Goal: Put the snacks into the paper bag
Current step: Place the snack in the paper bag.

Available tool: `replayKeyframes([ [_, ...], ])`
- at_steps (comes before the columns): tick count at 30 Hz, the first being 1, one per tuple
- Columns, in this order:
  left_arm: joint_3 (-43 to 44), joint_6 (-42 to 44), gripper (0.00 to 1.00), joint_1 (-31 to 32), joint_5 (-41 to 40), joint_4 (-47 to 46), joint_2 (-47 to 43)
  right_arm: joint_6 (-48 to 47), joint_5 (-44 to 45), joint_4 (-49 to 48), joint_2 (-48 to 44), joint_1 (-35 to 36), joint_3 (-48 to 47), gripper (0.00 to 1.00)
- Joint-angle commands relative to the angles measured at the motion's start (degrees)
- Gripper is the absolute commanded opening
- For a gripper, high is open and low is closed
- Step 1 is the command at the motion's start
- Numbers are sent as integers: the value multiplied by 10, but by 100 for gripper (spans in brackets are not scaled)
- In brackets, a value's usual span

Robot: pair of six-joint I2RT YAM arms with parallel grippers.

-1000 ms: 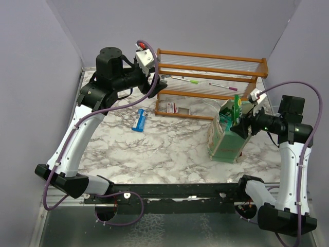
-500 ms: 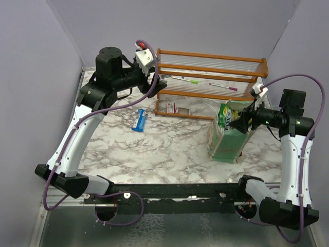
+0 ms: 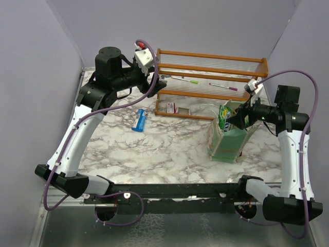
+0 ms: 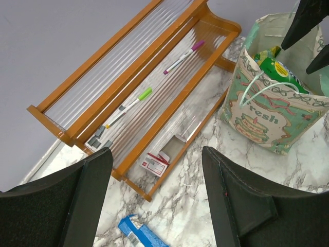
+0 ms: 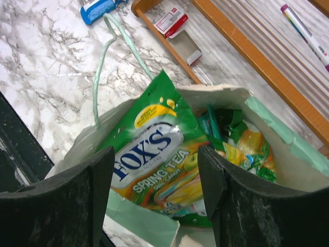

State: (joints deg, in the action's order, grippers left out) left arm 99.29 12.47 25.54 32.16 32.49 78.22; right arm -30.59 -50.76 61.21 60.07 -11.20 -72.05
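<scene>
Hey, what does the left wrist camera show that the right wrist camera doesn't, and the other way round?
Only the left wrist: the green marker on the wooden rack, and the printed front of the paper bag. Only the right wrist: the Fox's Spring Tea lettering on the green packet inside the bag. Both: the bag, the rack, the blue bar wrapper, the small red-and-white box and the purple marker.

Plain lavender-grey walls (image 3: 205, 25) close in the scene at the back and on both sides, meeting in a corner at the upper left. The bench (image 3: 164, 146) has a white marble pattern with grey veins. At its far side, near the back wall, stands an orange-brown wooden rack (image 3: 211, 56) with ribbed clear shelves. Light is soft and even. Below the bench's near edge lies what may be grey textured metal flooring (image 3: 169, 229).
</scene>
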Motion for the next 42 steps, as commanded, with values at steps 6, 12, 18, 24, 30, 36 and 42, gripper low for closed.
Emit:
replayKeyframes([
  [6, -4, -3, 73, -8, 15, -14, -7, 40, 104, -94, 27, 82, 9, 65],
  [12, -3, -1, 73, -10, 14, -13, -5, 23, 191, -116, 20, 111, 44, 64],
  [18, -1, 2, 73, -10, 14, -10, -1, -3, 255, -114, -4, 112, 76, 62],
  [24, 0, -3, 73, -11, 15, -14, 7, -13, 269, -103, -12, 112, 89, 62],
  [30, -28, -11, 73, -15, -22, -28, -3, 0, 224, -86, -9, 112, 47, 65],
  [36, -80, -28, 73, -25, -97, -50, -19, 17, 185, -70, -7, 112, -8, 72],
  [42, -132, -65, 81, -51, -147, -82, -34, 34, 169, -66, -12, 111, -32, 77],
])
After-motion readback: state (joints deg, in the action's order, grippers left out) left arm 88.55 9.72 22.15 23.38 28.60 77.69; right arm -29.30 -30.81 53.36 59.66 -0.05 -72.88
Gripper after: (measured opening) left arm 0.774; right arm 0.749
